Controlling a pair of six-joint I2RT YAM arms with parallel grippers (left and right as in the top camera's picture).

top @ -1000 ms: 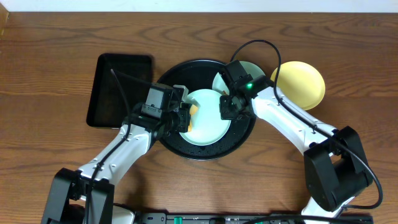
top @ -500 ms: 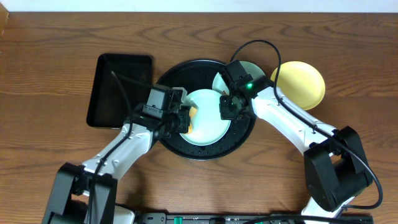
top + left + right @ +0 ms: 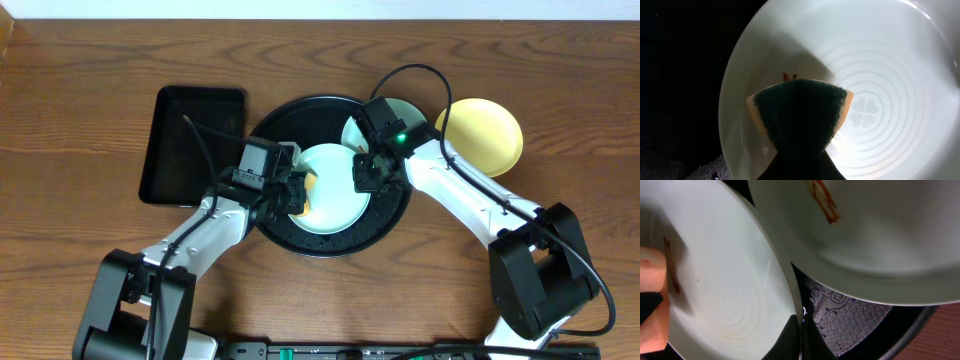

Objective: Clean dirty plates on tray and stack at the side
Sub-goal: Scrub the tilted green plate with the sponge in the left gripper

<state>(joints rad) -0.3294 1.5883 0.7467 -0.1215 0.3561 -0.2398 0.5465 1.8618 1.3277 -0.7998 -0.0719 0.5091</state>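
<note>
A pale mint-green plate (image 3: pixel 335 195) lies in the middle of the round black tray (image 3: pixel 285 125). My left gripper (image 3: pixel 298 192) is shut on a yellow sponge with a dark green face (image 3: pixel 800 112) and presses it on the plate's left part, beside a small brown smear (image 3: pixel 788 76). My right gripper (image 3: pixel 362 178) is shut on the plate's right rim (image 3: pixel 799 311). A second mint plate (image 3: pixel 398 112) with an orange smear (image 3: pixel 825 202) sits at the tray's back right. The pale yellow plate (image 3: pixel 482 135) lies on the table right of the tray.
A smaller rectangular black tray (image 3: pixel 195 145) lies left of the round one. The wooden table stretches around them. The right arm's cable arches over the tray's back right.
My left gripper still holds the sponge at the plate's left part. The right gripper and all the plates have stayed in place.
</note>
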